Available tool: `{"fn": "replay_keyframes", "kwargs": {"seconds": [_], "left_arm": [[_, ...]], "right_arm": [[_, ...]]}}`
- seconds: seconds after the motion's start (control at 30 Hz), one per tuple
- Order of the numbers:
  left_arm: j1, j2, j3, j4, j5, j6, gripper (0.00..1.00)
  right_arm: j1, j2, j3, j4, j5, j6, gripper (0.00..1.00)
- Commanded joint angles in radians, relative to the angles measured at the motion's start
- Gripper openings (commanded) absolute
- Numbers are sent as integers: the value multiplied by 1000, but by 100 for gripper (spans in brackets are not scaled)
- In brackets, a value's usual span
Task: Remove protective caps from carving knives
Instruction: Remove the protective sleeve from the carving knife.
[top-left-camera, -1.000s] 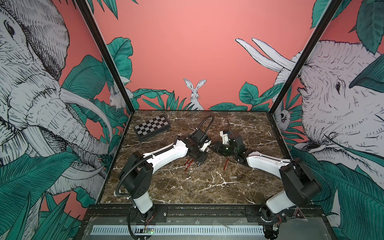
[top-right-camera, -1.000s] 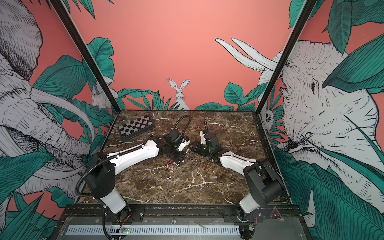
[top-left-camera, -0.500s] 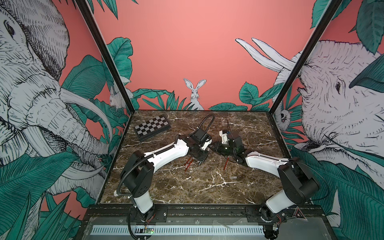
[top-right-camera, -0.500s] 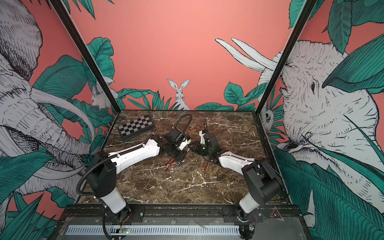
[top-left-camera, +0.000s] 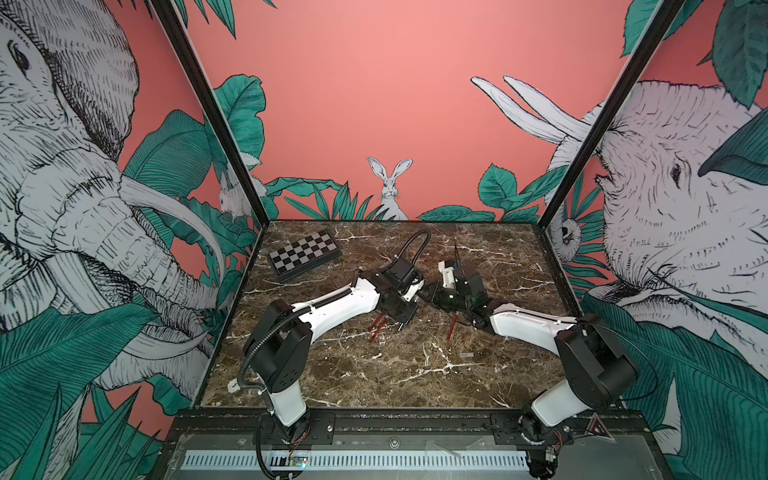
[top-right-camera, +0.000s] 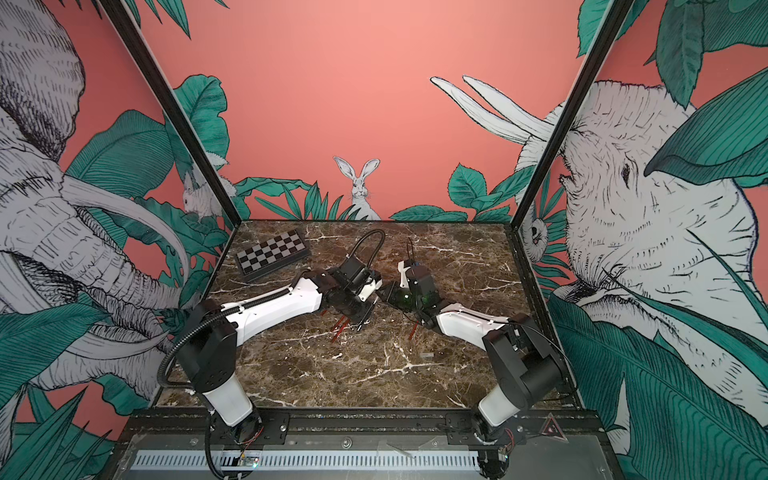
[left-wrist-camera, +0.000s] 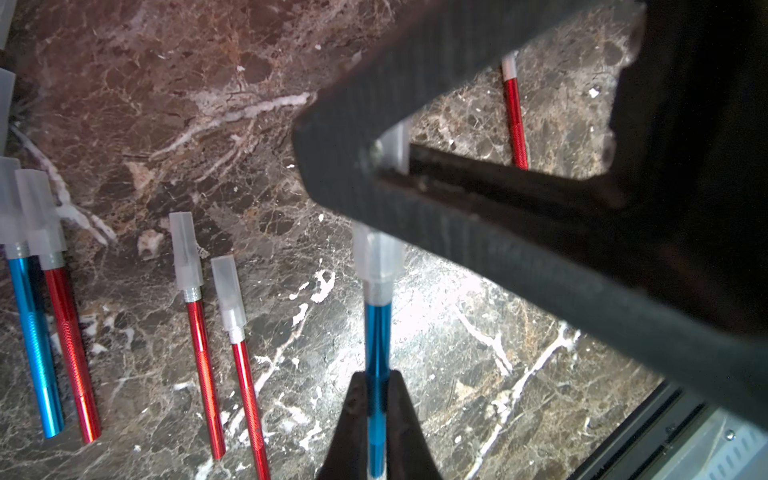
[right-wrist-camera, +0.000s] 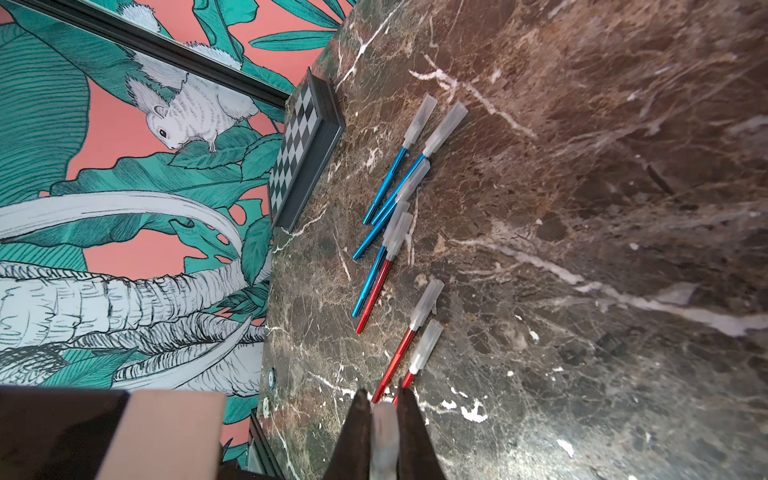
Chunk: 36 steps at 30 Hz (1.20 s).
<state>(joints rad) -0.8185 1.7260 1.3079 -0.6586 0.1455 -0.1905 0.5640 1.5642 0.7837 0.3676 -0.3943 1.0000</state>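
Left gripper (left-wrist-camera: 377, 376): knife (left-wrist-camera: 377, 328); right gripper (right-wrist-camera: 383, 395): cap (right-wrist-camera: 384, 436).

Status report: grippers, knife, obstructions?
Left gripper shut on metallic blue carving knife. Right gripper shut on its clear plastic cap. Cap still on. No obstruction seen.

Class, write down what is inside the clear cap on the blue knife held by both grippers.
The blue knife runs into the cap, blurred by frosted plastic. Its blade cannot be seen: fingers of the right gripper cover the cap's far end.
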Motion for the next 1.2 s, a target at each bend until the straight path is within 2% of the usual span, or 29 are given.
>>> {"fn": "replay_keyframes", "kwargs": {"seconds": [0.0, 0.63, 1.17], "left_arm": [[-9, -2, -15, -53, -2, 10, 0], [-33, 25, -48, -96, 10, 34, 0], [-70, 43, -80, -132, 29, 63, 0]], "right_arm": [[0, -20, -9, 23, 73, -10, 10], [-3, -44, -43, 29, 183, 15, 7], [-51, -53, -70, 37, 202, 26, 5]]}}
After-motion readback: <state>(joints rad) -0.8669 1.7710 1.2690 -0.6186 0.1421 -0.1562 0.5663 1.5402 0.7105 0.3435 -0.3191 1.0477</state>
